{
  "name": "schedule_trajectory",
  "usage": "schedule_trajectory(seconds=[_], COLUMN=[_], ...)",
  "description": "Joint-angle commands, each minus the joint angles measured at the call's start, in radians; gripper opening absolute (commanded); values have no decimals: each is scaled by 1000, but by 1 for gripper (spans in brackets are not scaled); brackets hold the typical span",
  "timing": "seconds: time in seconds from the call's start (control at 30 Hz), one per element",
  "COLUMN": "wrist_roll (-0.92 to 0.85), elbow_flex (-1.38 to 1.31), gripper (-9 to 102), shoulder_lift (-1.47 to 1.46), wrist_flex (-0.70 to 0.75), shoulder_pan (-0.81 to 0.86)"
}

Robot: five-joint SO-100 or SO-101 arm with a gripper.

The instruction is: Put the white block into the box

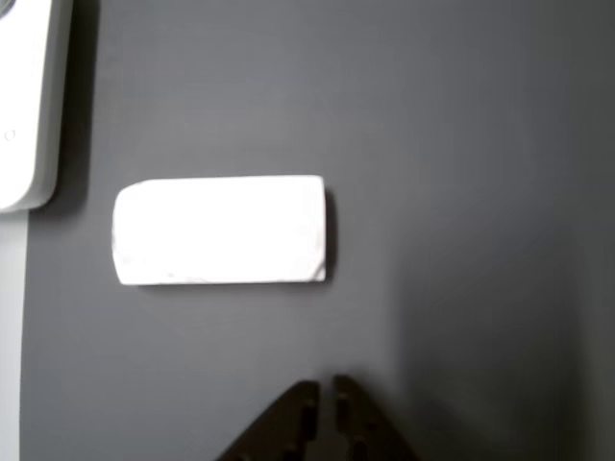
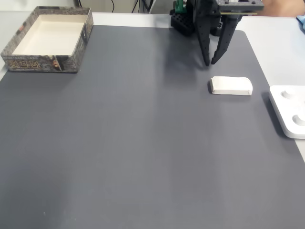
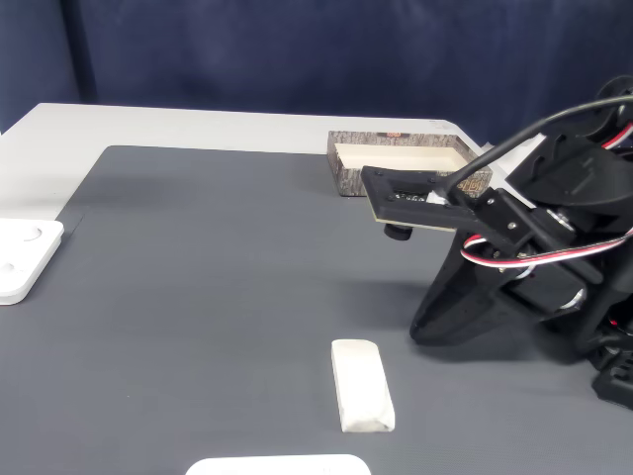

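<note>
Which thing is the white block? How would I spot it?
Start at the dark grey mat and find the black fingers. Just in front lies the white block, flat and alone. Unlike the white panel nearby, it is plain, oblong, without round buttons.

Dark grey mat (image 2: 143, 143) covers most of the white tabletop (image 3: 148, 124). White panel (image 2: 289, 110) with round buttons sits at the mat's right edge in a fixed view, partly off the mat. Another white panel (image 3: 22, 257) sits at the left edge in a fixed view. Dark blue curtain (image 3: 297, 49) behind the tabletop. Black cables (image 2: 143, 5) at the far edge.
</note>
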Motion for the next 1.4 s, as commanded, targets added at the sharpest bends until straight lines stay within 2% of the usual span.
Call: schedule_trajectory(seconds=[0.0, 0.93, 1.37], wrist_roll=[-2, 3, 87], elbow_flex=[20, 17, -212], gripper=[-2, -2, -2], shoulder_lift=[34, -71, -279], wrist_flex=[2, -44, -20], shoulder_pan=[14, 71, 66])
